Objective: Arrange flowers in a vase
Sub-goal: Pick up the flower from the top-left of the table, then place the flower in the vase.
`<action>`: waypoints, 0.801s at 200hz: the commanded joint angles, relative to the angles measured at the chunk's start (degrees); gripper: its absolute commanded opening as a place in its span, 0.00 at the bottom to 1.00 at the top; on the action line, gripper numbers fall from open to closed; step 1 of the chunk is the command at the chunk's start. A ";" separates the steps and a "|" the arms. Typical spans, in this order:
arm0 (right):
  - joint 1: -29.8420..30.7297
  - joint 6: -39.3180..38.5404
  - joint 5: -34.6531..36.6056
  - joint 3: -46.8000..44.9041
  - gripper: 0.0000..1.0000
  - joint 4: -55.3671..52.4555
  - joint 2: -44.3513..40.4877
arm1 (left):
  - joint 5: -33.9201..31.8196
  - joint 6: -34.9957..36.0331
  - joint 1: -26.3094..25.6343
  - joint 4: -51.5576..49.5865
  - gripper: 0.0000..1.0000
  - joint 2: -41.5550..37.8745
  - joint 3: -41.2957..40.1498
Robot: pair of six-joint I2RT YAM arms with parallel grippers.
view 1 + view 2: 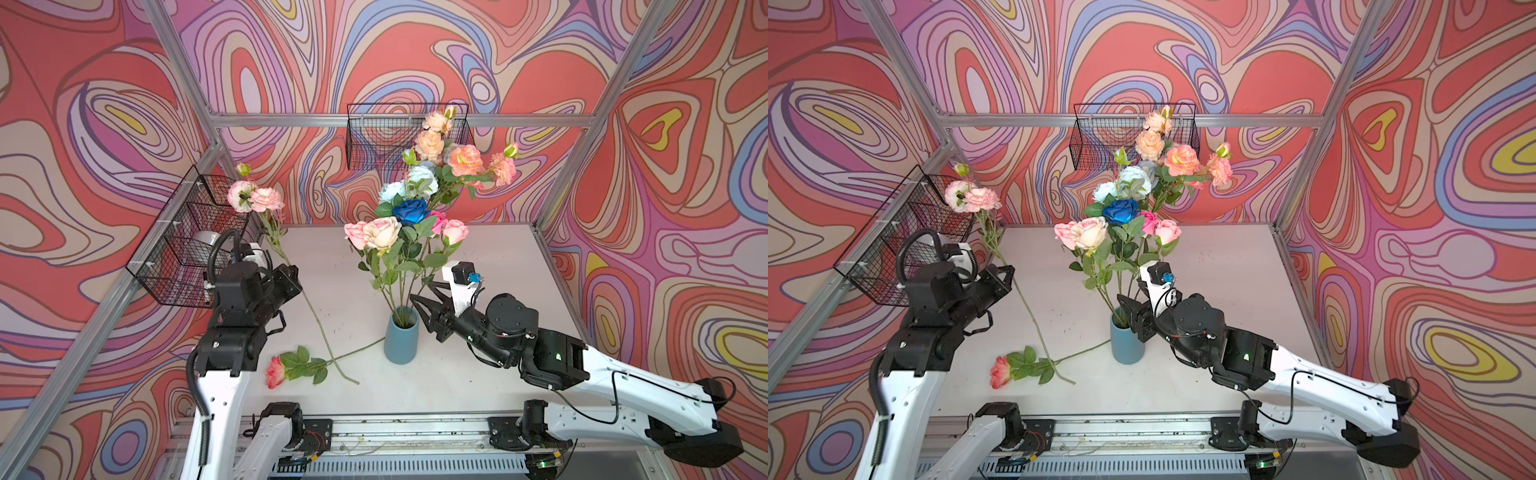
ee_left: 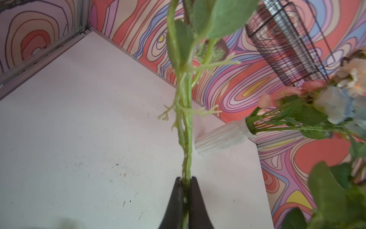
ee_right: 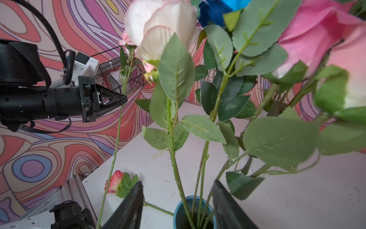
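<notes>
I see scuffed white counter [image 1: 478,270], swirly walls [image 1: 415,50]; L tool [image 2: 186,179] pinching pink-flower stem [image 2: 185,119]; R tool [image 3: 178,182] spread round stems at blue vase [image 1: 401,340].

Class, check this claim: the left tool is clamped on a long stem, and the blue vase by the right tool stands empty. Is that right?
No. The blue vase holds several rose stems, as the right wrist view shows. The left tool is clamped on a long stem.
</notes>
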 commanded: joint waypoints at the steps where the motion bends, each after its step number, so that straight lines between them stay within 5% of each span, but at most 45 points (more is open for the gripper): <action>1: 0.15 -0.87 -5.79 2.61 0.58 1.22 0.92 | 7.24 4.59 -0.08 -3.88 0.00 -3.00 4.13; 46: 0.15 -1.32 -16.84 7.28 0.60 -0.22 4.24 | 25.33 0.17 -0.08 10.72 0.00 -6.49 5.24; 81: 0.15 -0.75 -25.74 11.01 0.60 -1.14 9.11 | 37.97 -10.20 -0.08 33.96 0.00 -6.42 -0.90; 124: 0.75 0.24 -31.36 16.11 0.62 0.40 15.48 | 46.87 -23.45 -0.07 60.72 0.00 -4.35 -5.84; 160: 1.25 0.52 -31.00 19.20 0.62 3.13 19.21 | 51.40 -28.96 -0.08 71.84 0.00 -3.03 -7.54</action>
